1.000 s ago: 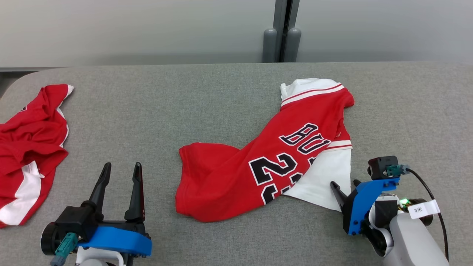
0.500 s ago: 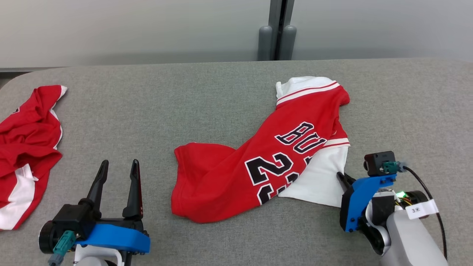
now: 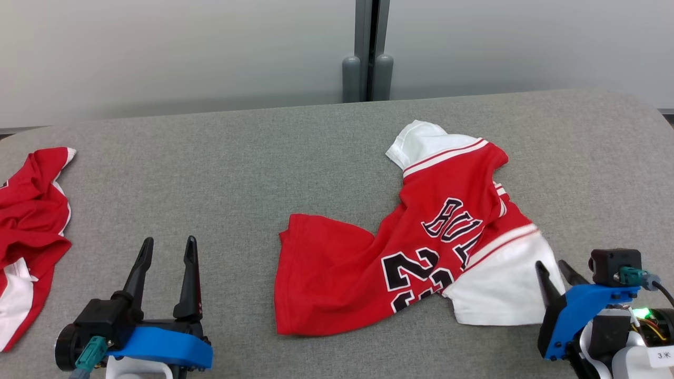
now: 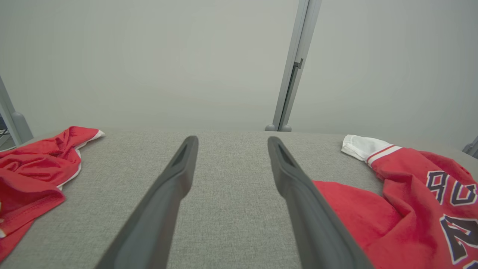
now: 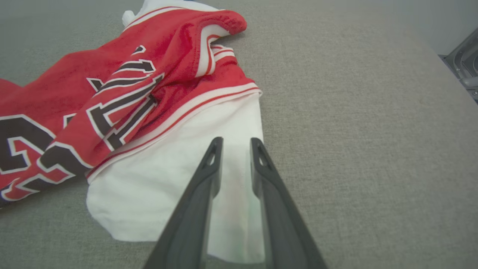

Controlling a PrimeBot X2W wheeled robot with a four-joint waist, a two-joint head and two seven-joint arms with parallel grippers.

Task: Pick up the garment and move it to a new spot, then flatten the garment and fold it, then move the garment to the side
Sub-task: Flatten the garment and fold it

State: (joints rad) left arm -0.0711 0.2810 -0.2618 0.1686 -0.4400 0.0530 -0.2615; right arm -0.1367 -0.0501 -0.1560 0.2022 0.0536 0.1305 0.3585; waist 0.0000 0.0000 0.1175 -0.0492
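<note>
The garment [image 3: 421,247] is a red jersey with black-and-white lettering and white sleeves, lying crumpled at the centre right of the grey table [image 3: 210,158]. My right gripper [image 3: 552,266] is at its near white sleeve. In the right wrist view the fingers [image 5: 213,179] stand close together with the sleeve's white cloth [image 5: 168,179] between them, loose at its right edge. My left gripper [image 3: 169,241] rests open at the lower left, well apart from the jersey [image 4: 410,194], with bare table between its fingers [image 4: 179,179].
A second red and white garment [image 3: 26,221] lies bunched at the table's left edge. A grey post [image 3: 367,73] stands behind the table against the pale wall. The table's right edge [image 5: 429,48] is well away from the right gripper.
The jersey has slid and turned to the right across the table, its near sleeve drawn out by my right gripper. The head camera has swung right. The left gripper is unchanged.
</note>
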